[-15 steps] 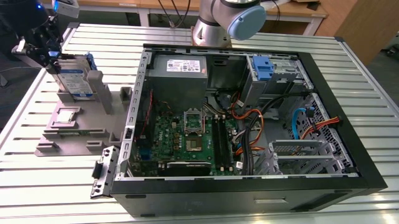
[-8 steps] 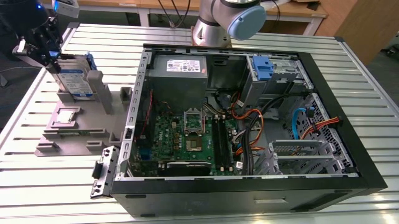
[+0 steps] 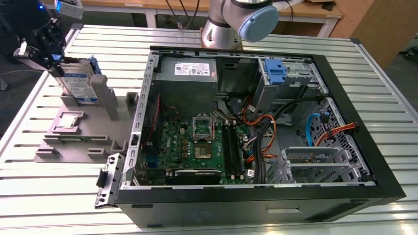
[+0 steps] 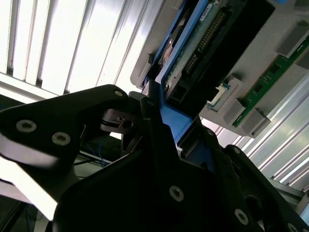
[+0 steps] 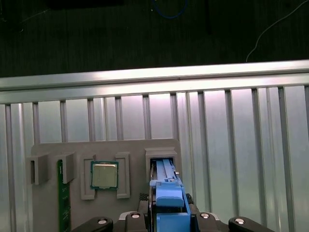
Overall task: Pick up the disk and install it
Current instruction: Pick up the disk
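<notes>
The disk (image 3: 80,84), a silver drive with a white-and-blue label in a blue carrier, stands upright in the tall slot of the grey fixture (image 3: 78,139) at the exterior view's left. My gripper (image 3: 58,66) is at its upper end, shut on the blue carrier. In the first wrist view the carrier edge of the disk (image 5: 168,195) runs from the fixture slot (image 5: 161,158) up between the fingers of my gripper (image 5: 169,216). In the second wrist view the disk (image 4: 203,43) shows its circuit-board side, with black fingers (image 4: 159,140) against its blue frame.
An open computer case (image 3: 365,147) lies on the slatted metal table (image 3: 365,63), with motherboard, cables and a drive cage with a blue tab (image 3: 277,73). The fixture also holds a processor chip (image 5: 104,175) and a green memory stick (image 5: 60,203). The arm's base (image 3: 225,27) stands behind the case.
</notes>
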Available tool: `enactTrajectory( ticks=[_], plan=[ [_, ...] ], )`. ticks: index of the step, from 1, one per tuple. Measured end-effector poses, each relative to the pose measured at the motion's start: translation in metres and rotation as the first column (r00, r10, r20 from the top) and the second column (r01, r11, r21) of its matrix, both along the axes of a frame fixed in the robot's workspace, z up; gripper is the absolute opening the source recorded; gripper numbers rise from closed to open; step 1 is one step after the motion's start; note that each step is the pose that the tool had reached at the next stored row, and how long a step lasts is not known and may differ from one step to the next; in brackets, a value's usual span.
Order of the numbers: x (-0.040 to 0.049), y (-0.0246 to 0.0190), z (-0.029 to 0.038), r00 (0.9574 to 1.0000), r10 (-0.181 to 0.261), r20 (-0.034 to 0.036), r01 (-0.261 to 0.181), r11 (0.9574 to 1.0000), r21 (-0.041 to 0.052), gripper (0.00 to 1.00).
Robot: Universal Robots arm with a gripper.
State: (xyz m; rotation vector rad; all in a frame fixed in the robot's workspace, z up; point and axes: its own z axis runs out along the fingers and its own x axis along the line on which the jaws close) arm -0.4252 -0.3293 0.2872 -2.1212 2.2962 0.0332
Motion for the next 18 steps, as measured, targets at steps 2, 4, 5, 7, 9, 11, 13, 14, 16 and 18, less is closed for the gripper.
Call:
enactTrajectory(
  ticks=[2,4,5,7,9,11,13,14,16,18],
  plan=[
    [0.0,0.0,0.0,1.0,0.0,-0.0001,0.0,1.0,0.0,0.37],
    [0.0,0.0,0.0,1.0,0.0,0.0,0.0,1.0,0.0,0.37],
    [0.0,0.0,0.0,1.0,0.0,0.0,0.0,1.0,0.0,0.37],
    [0.0,0.0,0.0,1.0,0.0,0.0,0.0,1.0,0.0,0.37],
    [0.0,0.0,-0.0001,1.0,0.0,0.0,0.0,1.0,0.0,0.37],
    [0.0,0.0,-0.0001,0.9999,0.014,0.0,-0.014,0.9999,0.0,0.37],
    [-0.0002,0.0,-0.0003,0.9992,0.039,0.0003,-0.039,0.9992,0.0001,0.37],
    [-0.0003,0.0,-0.0003,0.9991,0.043,0.0003,-0.043,0.9991,0.0001,0.37],
    [-0.0003,0.0,-0.0003,0.9991,0.043,0.0002,-0.043,0.9991,0.0,0.37],
    [-0.0003,0.0,-0.0002,0.9991,0.043,0.0,-0.043,0.9991,0.0,0.37]
  ],
)
